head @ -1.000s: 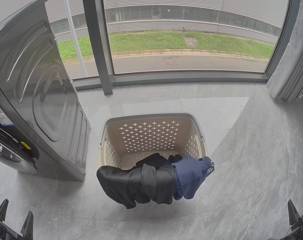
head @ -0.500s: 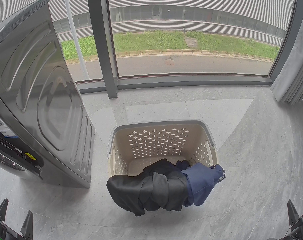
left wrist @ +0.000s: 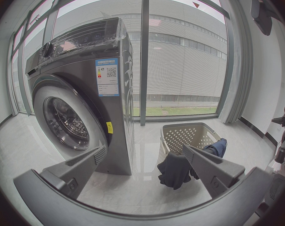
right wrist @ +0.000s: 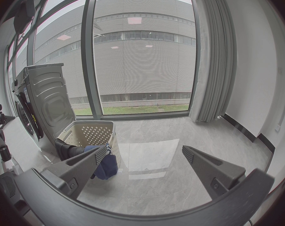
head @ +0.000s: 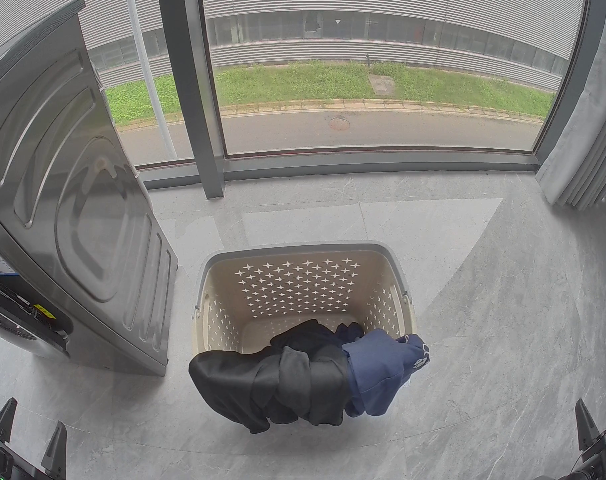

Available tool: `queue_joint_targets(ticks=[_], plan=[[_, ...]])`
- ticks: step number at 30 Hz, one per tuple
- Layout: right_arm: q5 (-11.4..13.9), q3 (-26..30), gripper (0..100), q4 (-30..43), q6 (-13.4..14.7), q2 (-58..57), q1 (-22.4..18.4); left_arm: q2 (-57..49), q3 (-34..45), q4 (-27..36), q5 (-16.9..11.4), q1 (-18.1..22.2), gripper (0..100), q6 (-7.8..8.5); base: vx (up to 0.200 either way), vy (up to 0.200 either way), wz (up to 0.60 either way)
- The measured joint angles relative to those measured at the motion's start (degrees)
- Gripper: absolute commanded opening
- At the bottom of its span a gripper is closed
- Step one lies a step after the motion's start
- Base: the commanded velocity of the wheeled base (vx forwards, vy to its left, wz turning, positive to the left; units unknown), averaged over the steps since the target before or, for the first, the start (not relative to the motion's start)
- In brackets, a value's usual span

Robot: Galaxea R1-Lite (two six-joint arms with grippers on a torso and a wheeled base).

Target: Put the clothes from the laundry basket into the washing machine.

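Hanging over the near rim of a cream laundry basket [head: 296, 281], a black garment [head: 269, 385] and a blue garment [head: 383, 371] trail down its outer wall toward the grey tiled floor [head: 503, 288]. The two touch each other, the black one on the side nearer the washing machine [head: 83, 221]. More dark cloth [head: 309, 333] lies inside the basket just behind them. The basket stands on the floor just beside the grey washing machine, which sits to the robot's left with its side panel facing the basket. The left wrist view takes in the machine's round front port [left wrist: 67, 123].

The left hand [head: 35, 418] hovers low on the robot's left, near the machine's front and well apart from the basket. Its two fingers are spread wide with nothing between them. The right hand [head: 597, 395] hangs low on the robot's right, above the floor and well apart from the clothes. Its fingers are likewise spread wide and hold nothing.

Behind the basket rises a tall window [head: 383, 68], and a pale curtain [head: 583, 135] hangs at its right end.
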Motion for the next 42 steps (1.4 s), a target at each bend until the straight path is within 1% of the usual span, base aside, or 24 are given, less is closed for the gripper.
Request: queue_joint_targets(ticks=[2, 11, 19, 26, 34, 42], plan=[[0.0, 0.0, 100, 0.0, 0.0, 0.0, 0.0, 0.0, 0.0, 0.0, 0.0, 0.0, 100, 0.02, 0.000, 0.000, 0.00], [0.0, 0.0, 100, 0.0, 0.0, 0.0, 0.0, 0.0, 0.0, 0.0, 0.0, 0.0, 100, -0.04, 0.200, 0.000, 0.00], [0.0, 0.0, 100, 0.0, 0.0, 0.0, 0.0, 0.0, 0.0, 0.0, 0.0, 0.0, 100, 0.00, 0.000, 0.000, 0.00], [0.0, 0.0, 100, 0.0, 0.0, 0.0, 0.0, 0.0, 0.0, 0.0, 0.0, 0.0, 100, -0.04, 0.200, 0.000, 0.00], [0.0, 0.0, 100, 0.0, 0.0, 0.0, 0.0, 0.0, 0.0, 0.0, 0.0, 0.0, 100, 0.22, 0.000, 0.000, 0.00], [0.0, 0.0, 100, 0.0, 0.0, 0.0, 0.0, 0.0, 0.0, 0.0, 0.0, 0.0, 100, 0.16, 0.200, 0.200, 0.00]])
